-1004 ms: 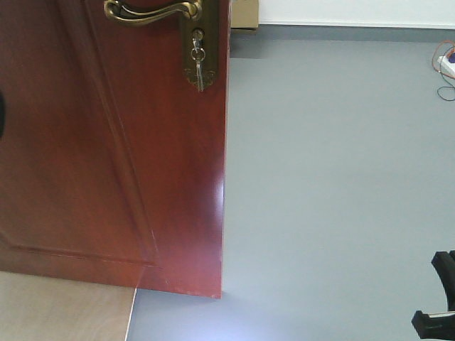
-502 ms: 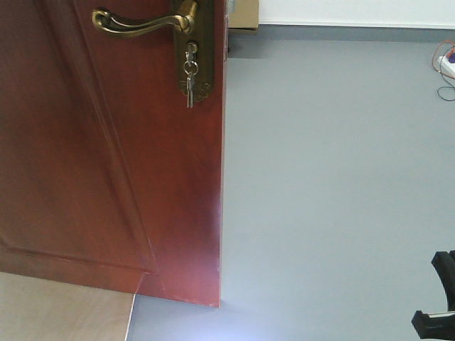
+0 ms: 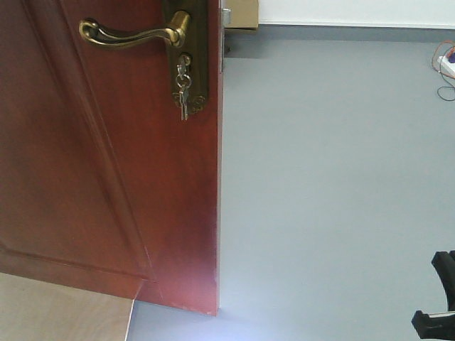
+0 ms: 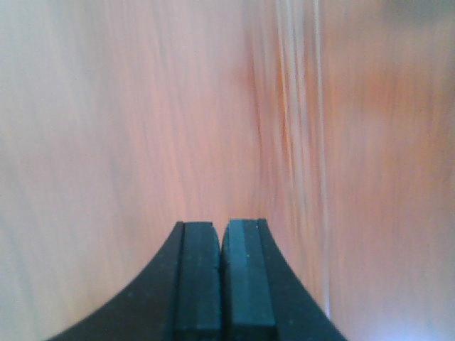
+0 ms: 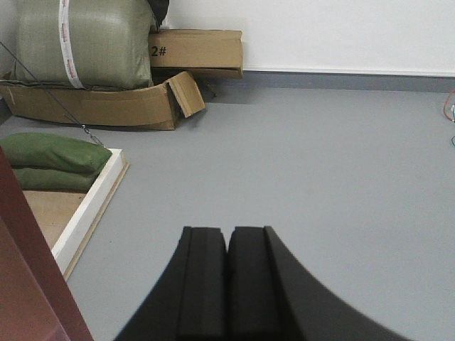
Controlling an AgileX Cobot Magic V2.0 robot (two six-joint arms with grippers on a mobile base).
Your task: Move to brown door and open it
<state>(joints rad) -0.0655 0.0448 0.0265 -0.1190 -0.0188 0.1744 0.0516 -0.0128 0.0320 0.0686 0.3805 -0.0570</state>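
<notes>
The brown door (image 3: 99, 177) fills the left half of the front view, glossy reddish-brown with panel moulding. Its brass lever handle (image 3: 128, 34) sits at the top on a brass backplate (image 3: 188, 50), and small keys (image 3: 183, 99) hang from the lock. The door's free edge (image 3: 219, 185) stands against the grey floor. In the left wrist view my left gripper (image 4: 220, 231) is shut with nothing in it, very close to the blurred door surface (image 4: 142, 114). My right gripper (image 5: 227, 234) is shut and empty over the grey floor, with a strip of the door (image 5: 28, 284) at lower left.
Grey floor (image 3: 334, 185) spreads to the right. Cardboard boxes (image 5: 195, 50) and green sacks (image 5: 50, 153) lie by the white wall. A white wooden frame (image 5: 89, 206) borders a tan board. Cables (image 3: 446, 67) lie far right. A black robot part (image 3: 437, 298) shows at lower right.
The door's handle, keys and free edge have shifted left and down in the front view, and the door's bottom corner has drawn leftward. The black part at lower right has not moved.
</notes>
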